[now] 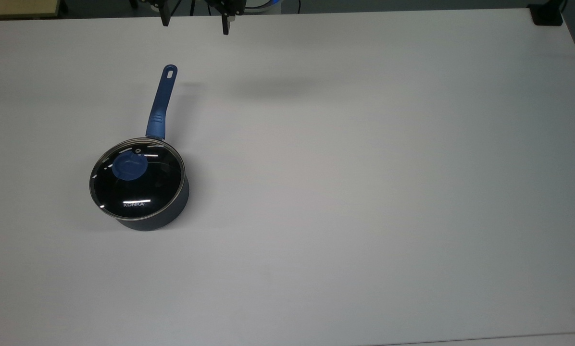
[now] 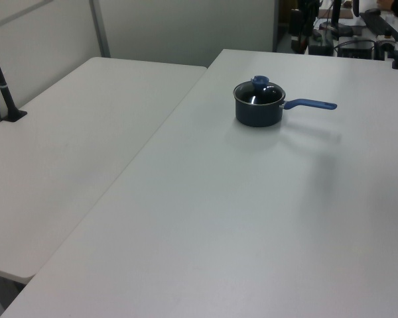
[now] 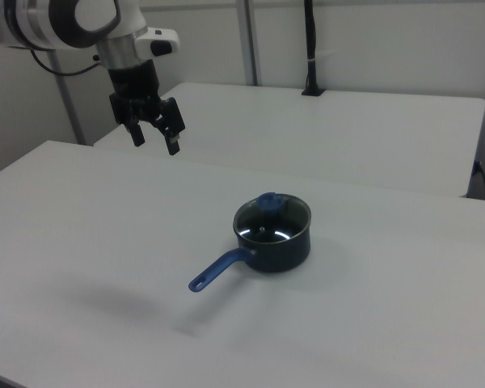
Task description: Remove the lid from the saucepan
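In the right view the gripper (image 3: 154, 137) hangs in the air at the upper left, at the end of the white arm (image 3: 73, 20), its two dark fingers (image 3: 173, 137) spread apart with nothing between them. Below it and off toward the right view's right, well apart from the fingertips, the saucepan (image 3: 279, 245) stands upright on the white table (image 3: 105, 242). Its long blue handle (image 3: 218, 270) reaches from the pan toward the right view's lower left, so the handle's end lies nearer the gripper's side than the pan body does, though far beneath it. The lid (image 3: 271, 221) sits flat on the pan, closing it, its blue knob (image 3: 267, 202) on top. In the top view the gripper (image 1: 194, 24) shows at the upper edge with its fingertips parted, and the saucepan (image 1: 153, 211) lies below it and a little to the top view's left, the handle (image 1: 161, 103) pointing up toward the gripper and ending short of it. The lid (image 1: 137, 179) carries white "KONKA" lettering near its lower rim. A second white table (image 3: 347, 129) stands behind the gripper in the right view.
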You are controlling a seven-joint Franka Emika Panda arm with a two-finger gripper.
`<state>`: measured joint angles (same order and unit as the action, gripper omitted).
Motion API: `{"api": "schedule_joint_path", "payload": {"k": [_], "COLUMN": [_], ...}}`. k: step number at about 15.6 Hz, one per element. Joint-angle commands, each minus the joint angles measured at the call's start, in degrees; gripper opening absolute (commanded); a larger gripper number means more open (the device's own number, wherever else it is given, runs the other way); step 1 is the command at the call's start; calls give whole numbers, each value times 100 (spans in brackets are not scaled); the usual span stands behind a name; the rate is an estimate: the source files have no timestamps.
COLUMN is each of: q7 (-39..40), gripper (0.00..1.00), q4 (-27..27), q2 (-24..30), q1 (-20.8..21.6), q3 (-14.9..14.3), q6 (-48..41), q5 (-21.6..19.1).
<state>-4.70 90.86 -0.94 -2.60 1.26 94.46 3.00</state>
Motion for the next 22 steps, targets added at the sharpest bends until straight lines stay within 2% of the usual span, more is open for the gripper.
{"api": "schedule_joint_path", "payload": {"k": [1, 15, 20, 22], "q7": [118, 109, 197, 188], "gripper": [100, 100, 100, 100], "q4": [81, 81, 81, -24], "q2": [-28, -38, -55, -274], "q1": [120, 120, -29, -143], "q3": [-134, -90, -152, -178], "q6": [29, 20, 55, 64], "q5": [-37, -37, -28, -10]}}
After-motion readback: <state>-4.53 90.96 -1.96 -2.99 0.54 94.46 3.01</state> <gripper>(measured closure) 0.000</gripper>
